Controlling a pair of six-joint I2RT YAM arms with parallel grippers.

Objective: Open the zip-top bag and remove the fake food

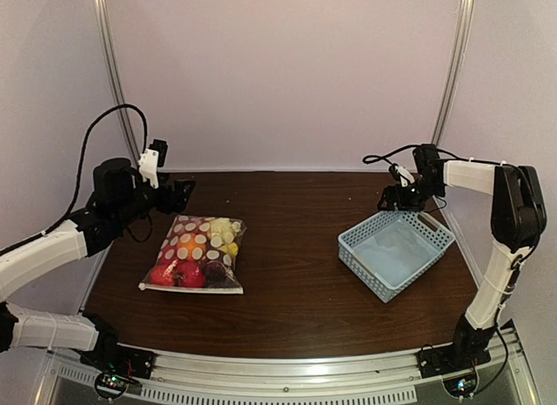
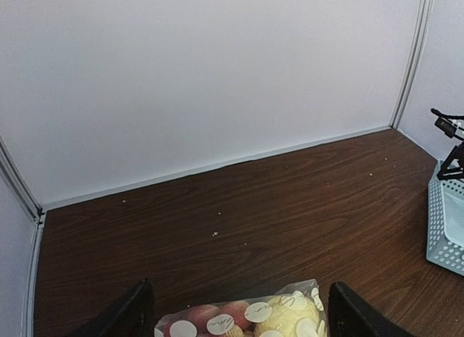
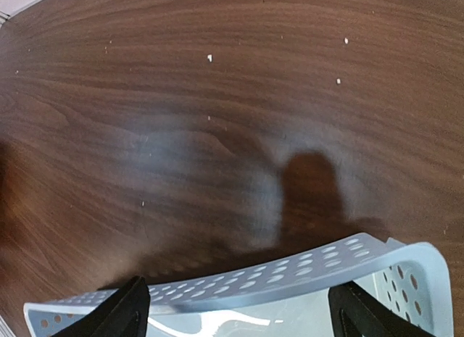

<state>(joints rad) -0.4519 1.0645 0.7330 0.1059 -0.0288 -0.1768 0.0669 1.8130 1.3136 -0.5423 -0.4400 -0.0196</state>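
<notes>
- Zip-top bag (image 1: 196, 253) lies flat on the table (image 1: 296, 283), left side, fake food (image 1: 184, 271) inside.
- Left gripper (image 1: 177, 192): fingers apart, high above the bag's far end.
- Right gripper (image 1: 402, 197): fingers apart, above the far rim of the basket (image 1: 359, 270).

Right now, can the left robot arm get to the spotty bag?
Probably yes. The left gripper hangs open high above the far end of the zip-top bag, and its wrist camera shows that end between its fingers, nothing blocking. The basket sits well off to the right.
</notes>
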